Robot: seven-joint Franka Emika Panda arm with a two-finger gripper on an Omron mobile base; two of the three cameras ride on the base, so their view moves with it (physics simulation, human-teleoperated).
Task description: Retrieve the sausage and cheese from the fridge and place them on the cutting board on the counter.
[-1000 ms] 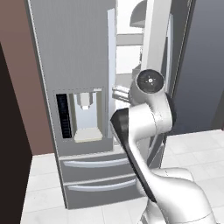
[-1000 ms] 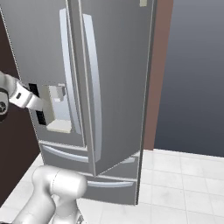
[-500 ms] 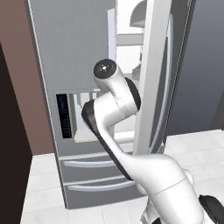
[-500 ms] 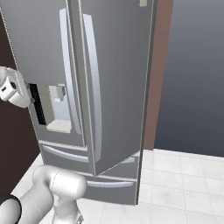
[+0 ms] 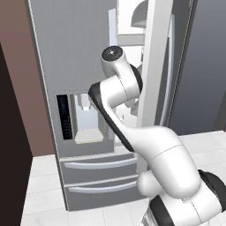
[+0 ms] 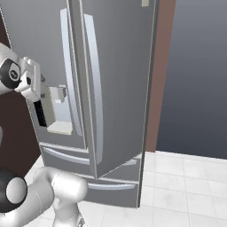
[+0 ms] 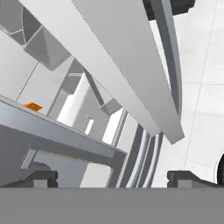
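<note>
Dark finger tips of my claw point(image 7: 113, 178) stand far apart at the bottom of the hand view, released and grasping nothing. Over the last second my arm point(image 5: 115, 90) has folded upward and swung left across the front of the fridge point(image 5: 75, 53). The base and the fridge have stayed where they were. The claw has held its wide spread throughout.

Just beyond the tips, the hand view looks along the pale edge of the right door point(image 7: 109, 57), which is ajar, and into the white interior. There a small orange shape sits on a shelf; I judge it to be the cheese point(image 7: 33, 106), well apart from the claw. The sausage cannot be told from these frames.

Meaning for the task: the door is already open and the claw is ready, so the reach into the compartment appears to be the step in hand. Nothing has been lifted yet, and placing on the cutting board on the counter lies ahead.

Further out, the left door carries the water dispenser point(image 5: 86, 119) above two drawers point(image 5: 99, 176). The fridge stands on a white tiled floor point(image 6: 186, 186), flanked by a reddish-brown wall point(image 5: 17, 66) and a dark blue-grey wall point(image 6: 195, 66).
</note>
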